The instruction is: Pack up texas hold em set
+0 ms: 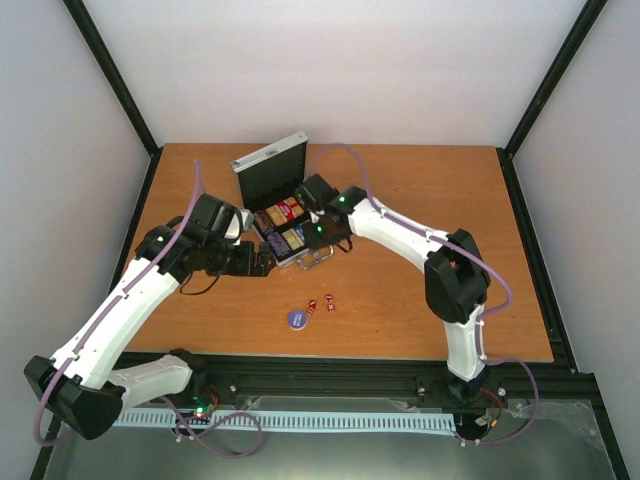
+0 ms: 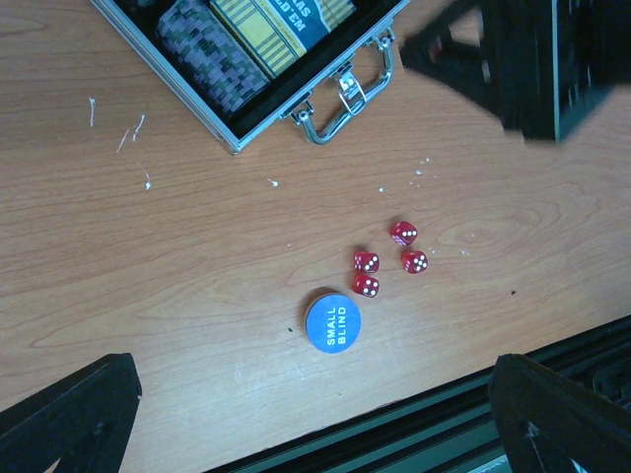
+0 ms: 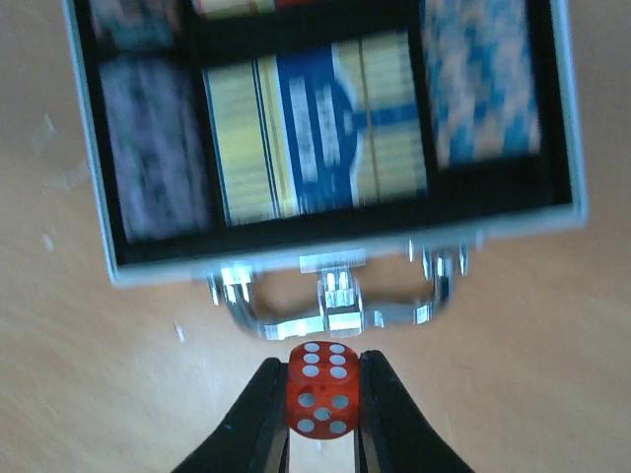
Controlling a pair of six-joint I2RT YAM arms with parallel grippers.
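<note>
1. Right gripper (image 3: pixel 322 379) sits closest to its own camera. Its two black fingers (image 3: pixel 258 419) are pinched on a red die (image 3: pixel 322 396), a glossy cube with white pips. It is held just on the near side of the case's handle.
2. Left gripper (image 1: pixel 258 263) is spread wide with nothing in it. Its dark fingers (image 2: pixel 74 414) show only in the bottom corners of the left wrist view, hanging over the table just left of the case.
3. Table (image 1: pixel 450 250): smooth orange-brown wood with visible grain and a few white flecks near the case.
4. Silver metal case (image 1: pixel 268 172): it rests at the far middle of the table. Its lid stands open on the far side, and the inside is lined in black and split into compartments. A shiny chrome handle (image 3: pixel 335 320) and a latch sit on its near wall.
5. Blue-and-yellow card box (image 3: pixel 315 138): it lies flat in the middle compartment nearest the handle. The left wrist view shows part of its print, ending "D EM"; the right wrist view is too blurred to read. The red card box (image 1: pixel 289 209) lies beyond it, toward the lid.
6. Chip stacks (image 2: pixel 207 49): they lie on edge in ribbed rows, some purple-grey, some brownish, some blue and cream, in the compartments beside the card boxes.
7. Blue disc (image 2: pixel 333 322): a flat round piece with "SMALL BLIND" in white, lying on the table near its near edge and well apart from the case.
8. Four red dice (image 2: pixel 367 261): a loose cluster with white pips on the bare wood, just beyond the disc and a little to its right.
</note>
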